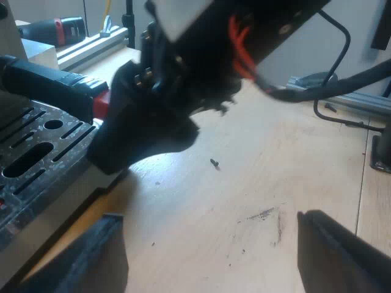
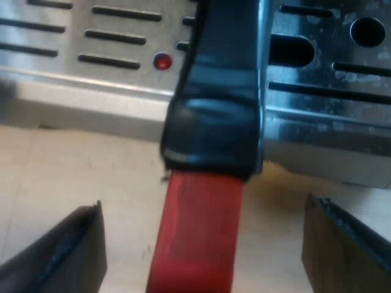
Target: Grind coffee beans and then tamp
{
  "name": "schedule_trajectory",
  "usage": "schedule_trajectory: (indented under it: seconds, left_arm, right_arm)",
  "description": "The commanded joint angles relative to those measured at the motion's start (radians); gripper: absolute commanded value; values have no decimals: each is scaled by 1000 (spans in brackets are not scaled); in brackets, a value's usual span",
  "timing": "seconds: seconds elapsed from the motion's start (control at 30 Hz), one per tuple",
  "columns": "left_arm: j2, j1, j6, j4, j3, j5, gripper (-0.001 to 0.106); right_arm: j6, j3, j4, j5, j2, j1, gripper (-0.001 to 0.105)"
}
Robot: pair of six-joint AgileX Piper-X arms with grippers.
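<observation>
The holder's dark handle [image 2: 220,110] juts out over the espresso machine's slotted metal drip tray [image 2: 91,36], and its red end [image 2: 195,238] points toward me. My right gripper [image 2: 204,259] is open, one finger on each side of the red end with a gap on both sides. From the left wrist view, the same handle [image 1: 43,82] and red end [image 1: 101,105] reach over the drip tray [image 1: 36,152], and the right arm's gripper [image 1: 140,131] sits at the red end. My left gripper [image 1: 211,262] is open above the bare wooden table [image 1: 256,183], holding nothing.
A small dark speck [image 1: 214,162] lies on the wood beyond the left gripper. An aluminium rail [image 1: 91,46] and a black-and-red tool [image 1: 58,29] stand behind the machine. Another metal rail [image 1: 354,101] runs along the table's far edge.
</observation>
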Motion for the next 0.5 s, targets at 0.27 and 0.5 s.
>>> schedule_trajectory:
  seconds: [0.27, 0.5]
  left_arm:
    - [1, -5, -10, -20, -2, 8, 63]
    - [1, -5, -10, -20, -2, 8, 63]
  right_arm:
    - [-6, -4, -43, -14, 34, -22, 69]
    - [-34, -2, -58, -14, 34, -21, 61]
